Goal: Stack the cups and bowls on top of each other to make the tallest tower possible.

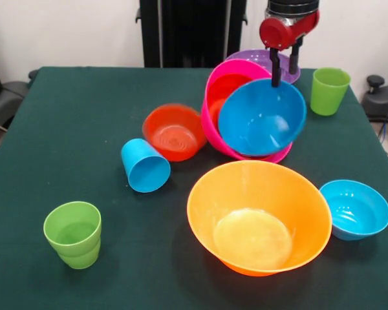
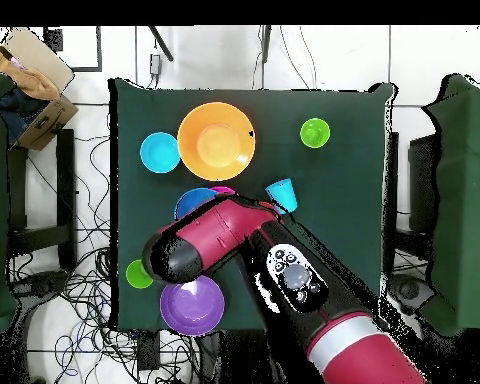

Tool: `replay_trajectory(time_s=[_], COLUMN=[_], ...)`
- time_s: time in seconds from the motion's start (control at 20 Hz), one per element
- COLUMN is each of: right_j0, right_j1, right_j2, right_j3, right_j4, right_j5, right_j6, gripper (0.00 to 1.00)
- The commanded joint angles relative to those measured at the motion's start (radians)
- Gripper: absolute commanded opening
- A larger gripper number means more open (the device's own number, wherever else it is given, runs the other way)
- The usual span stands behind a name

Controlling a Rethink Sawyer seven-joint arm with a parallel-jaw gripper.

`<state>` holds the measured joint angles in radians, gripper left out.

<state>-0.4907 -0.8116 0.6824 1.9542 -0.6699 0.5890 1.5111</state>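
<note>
The red-and-black end effector point(image 1: 284, 70), its two dark fingers apart, straddles the upper rim of a glossy blue plastic bowl point(image 1: 262, 117) tilted on edge inside a large pink plastic bowl point(image 1: 215, 81). A large orange plastic bowl point(image 1: 258, 216) sits upright on the green tabletop point(image 1: 84, 129), just in front of the tilted pile.

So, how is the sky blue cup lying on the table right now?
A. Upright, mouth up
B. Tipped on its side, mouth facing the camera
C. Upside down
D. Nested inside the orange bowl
B: in the front view the sky blue cup lies on its side on the green table, its open mouth turned toward the camera, beside the small red-orange bowl.
</note>
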Motion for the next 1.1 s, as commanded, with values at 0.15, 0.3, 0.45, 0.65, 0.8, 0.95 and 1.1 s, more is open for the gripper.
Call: replay_trajectory(time_s=[0.15,0.3,0.45,0.65,0.8,0.95,1.1], right_j0=[0.043,0.037,0.023,0.034,0.038,0.042,0.030], right_j1=[0.053,0.057,0.055,0.059,0.074,0.097,0.113], right_j2=[0.004,0.012,0.020,0.015,0.009,0.002,0.012], right_j3=[-0.068,-0.063,-0.054,-0.068,-0.088,-0.106,-0.115], right_j4=[-0.107,-0.109,-0.109,-0.106,-0.103,-0.107,-0.084], right_j5=[0.135,0.135,0.126,0.136,0.141,0.136,0.133], right_j6=[-0.186,-0.196,-0.200,-0.188,-0.176,-0.160,-0.153], gripper=[1.00,1.00,1.00,1.00,1.00,1.00,1.00])
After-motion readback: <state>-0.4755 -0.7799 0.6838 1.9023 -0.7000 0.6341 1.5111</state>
